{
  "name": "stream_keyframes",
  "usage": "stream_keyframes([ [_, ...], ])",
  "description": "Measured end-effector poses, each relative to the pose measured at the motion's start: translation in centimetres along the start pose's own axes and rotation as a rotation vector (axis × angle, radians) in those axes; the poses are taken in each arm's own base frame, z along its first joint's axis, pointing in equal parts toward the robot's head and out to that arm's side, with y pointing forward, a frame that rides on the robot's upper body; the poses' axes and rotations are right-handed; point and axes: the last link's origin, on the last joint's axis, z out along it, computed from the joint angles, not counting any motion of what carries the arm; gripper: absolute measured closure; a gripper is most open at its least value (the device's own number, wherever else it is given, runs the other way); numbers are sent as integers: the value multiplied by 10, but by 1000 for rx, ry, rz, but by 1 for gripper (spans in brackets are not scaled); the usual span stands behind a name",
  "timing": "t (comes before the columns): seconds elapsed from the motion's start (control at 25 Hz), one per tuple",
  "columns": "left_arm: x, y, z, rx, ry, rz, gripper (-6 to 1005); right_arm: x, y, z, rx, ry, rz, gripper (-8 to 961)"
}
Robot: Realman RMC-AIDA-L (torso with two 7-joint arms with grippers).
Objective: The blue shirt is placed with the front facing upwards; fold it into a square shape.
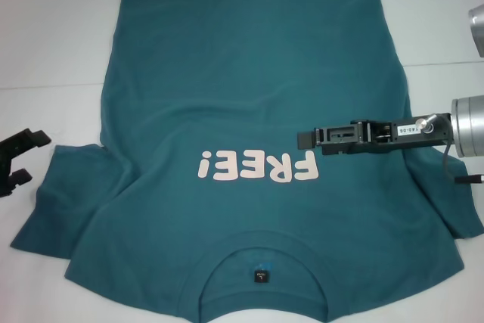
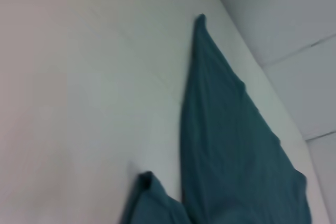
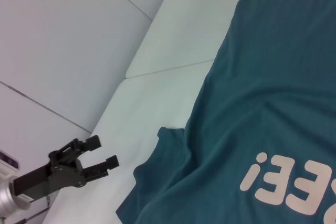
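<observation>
Nearest the head camera lies the collar of the blue shirt (image 1: 249,104), with a small dark neck label (image 1: 260,275) inside the neckline. The shirt is spread flat, front up, across the middle of the white counter (image 1: 53,35); its hem is at the far edge and the pale "FREE!" lettering (image 1: 257,166) reads upside down from here. The left sleeve (image 1: 57,202) lies nearly flat toward the left near corner, while the right sleeve spreads toward the right near corner.

The right gripper (image 1: 302,140) hovers over the chest, just right of the lettering, pointing left. Whether its fingers are parted or closed cannot be told. The left gripper (image 1: 26,158) sits at the left edge, off the cloth and just beside the left sleeve, its two black fingers spread apart with nothing between them.

Bare counter lies open to the left of the shirt and beyond the hem.

The right wrist view shows the left gripper (image 3: 100,153) apart from the sleeve, over bare counter. The left wrist view shows part of the left sleeve and the shirt's long left side edge (image 2: 186,108) running away across bare counter.
</observation>
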Motion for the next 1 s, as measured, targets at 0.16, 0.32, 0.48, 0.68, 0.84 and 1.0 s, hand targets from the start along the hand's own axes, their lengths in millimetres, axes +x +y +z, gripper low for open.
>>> stream_keyframes([
  [0.16,-1,-4,6,32,5,28,50,-1,1,0,0,0,-1,13],
  [0.32,-1,-6,7,50,13,54,52,-1,1,1,0,0,-1,13],
  [0.48,-2,-8,9,63,14,88,53,-1,0,0,0,-1,0,13],
  [0.68,-3,-9,11,67,11,162,55,0,0,0,1,-1,4,13],
  [0.84,-3,-12,11,84,15,173,57,2,-1,-1,3,-1,8,13],
  [1.0,-7,-16,13,103,1,167,58,2,-2,-1,3,-1,9,13],
])
